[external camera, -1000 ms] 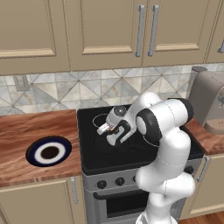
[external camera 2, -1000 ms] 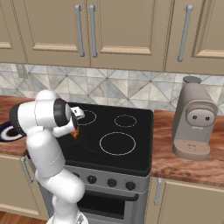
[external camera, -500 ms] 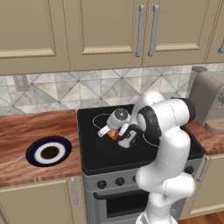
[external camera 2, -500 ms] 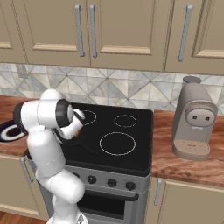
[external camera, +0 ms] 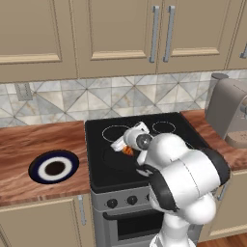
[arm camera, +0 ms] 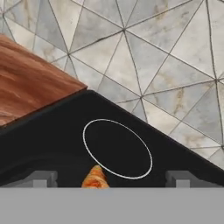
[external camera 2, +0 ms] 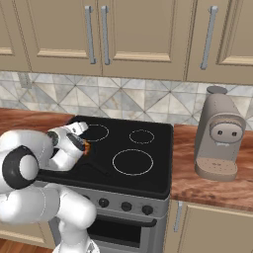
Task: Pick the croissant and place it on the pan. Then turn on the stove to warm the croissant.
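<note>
- Gripper (external camera: 124,145), left base view: jaws spread and holding nothing, just above the croissant (external camera: 128,151) on the stove (external camera: 96,174).
- Right base view: croissant (external camera 2: 86,147) peeked out beside the hand.
- Hand view: croissant (arm camera: 95,178) lay between the fingertips (arm camera: 42,178), released, pointing ahead.

Blue-rimmed white plate (external camera: 53,167) with dark centre, lying flat on the wooden counter (external camera: 34,144), well apart from other items. Grey coffee machine (external camera 2: 219,137) upright on the wooden counter section at the opposite side, rounded top, drip base toward the front; also seen at the edge of the left base view (external camera: 228,111). Tiled backsplash (external camera 2: 148,102) of grey and beige triangles along the wall, shown close in the hand view (arm camera: 144,52). Wall outlet (external camera: 21,91) set in the tiles above the plate side. Beige upper cabinets (external camera: 116,34) with vertical silver handles (external camera: 161,33). Lower beige cabinet doors (external camera: 41,224) beneath the counter, each with a slim handle.
</note>
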